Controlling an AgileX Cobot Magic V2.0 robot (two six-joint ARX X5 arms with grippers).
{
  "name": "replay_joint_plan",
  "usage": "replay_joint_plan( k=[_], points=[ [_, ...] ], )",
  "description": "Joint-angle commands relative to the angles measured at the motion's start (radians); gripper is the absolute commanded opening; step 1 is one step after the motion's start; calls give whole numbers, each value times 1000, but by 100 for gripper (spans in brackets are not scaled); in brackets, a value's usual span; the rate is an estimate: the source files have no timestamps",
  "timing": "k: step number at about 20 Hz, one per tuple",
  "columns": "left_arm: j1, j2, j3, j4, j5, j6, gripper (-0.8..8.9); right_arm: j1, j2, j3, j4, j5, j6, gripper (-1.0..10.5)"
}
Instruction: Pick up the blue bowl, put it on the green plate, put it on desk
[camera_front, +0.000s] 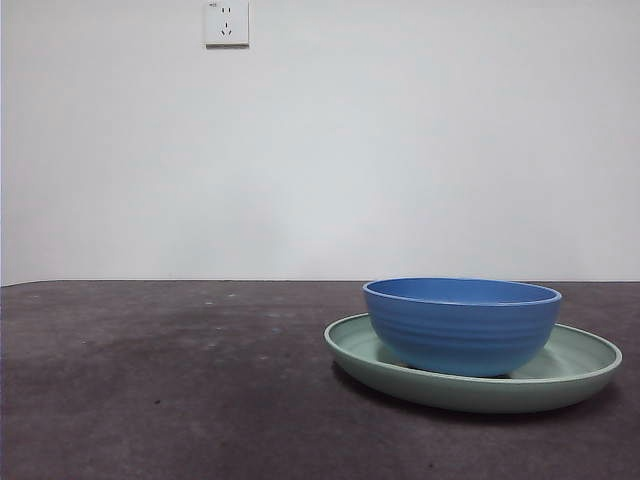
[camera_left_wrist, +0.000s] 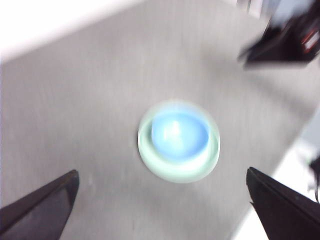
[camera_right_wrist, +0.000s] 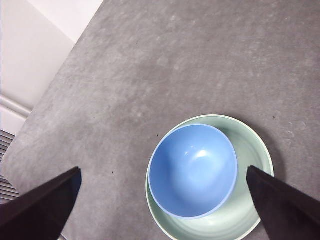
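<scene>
The blue bowl (camera_front: 462, 325) sits upright inside the green plate (camera_front: 580, 365), which rests on the desk (camera_front: 180, 390) at the right of the front view. Seen from above, the bowl (camera_right_wrist: 193, 170) lies off-centre on the plate (camera_right_wrist: 250, 150). My right gripper (camera_right_wrist: 165, 210) hovers high over them, open, holding nothing. My left gripper (camera_left_wrist: 162, 210) is also high above the desk and open; its picture is blurred, with the bowl (camera_left_wrist: 179, 135) and plate (camera_left_wrist: 150, 155) small below it. Neither gripper shows in the front view.
A white wall with a socket (camera_front: 226, 22) stands behind the desk. The desk's edge and a pale floor (camera_right_wrist: 30, 55) show in the right wrist view. A dark arm part (camera_left_wrist: 285, 42) is visible in the left wrist view.
</scene>
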Motion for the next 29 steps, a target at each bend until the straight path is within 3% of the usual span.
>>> replay_joint_plan(
  k=[1, 3, 7, 22, 26, 29],
  points=[
    [-6, -165, -203, 85, -12, -101, 558, 0, 5, 19, 1, -5, -12, 602],
    [-6, -292, -369, 100, -38, -173, 559, 0, 5, 19, 0, -5, -12, 602],
    [-6, -405, -517, 119, -47, -169, 558, 0, 5, 19, -3, -5, -12, 602],
    [-6, -413, -536, 172, -48, -140, 559, 0, 5, 19, -56, -2, -37, 602],
    [-6, -413, -536, 171, -48, -140, 559, 0, 6, 19, -207, 74, -113, 600],
    [-6, -413, -536, 171, -48, -140, 559, 1, 14, 18, -324, 194, -165, 600]
  ],
)
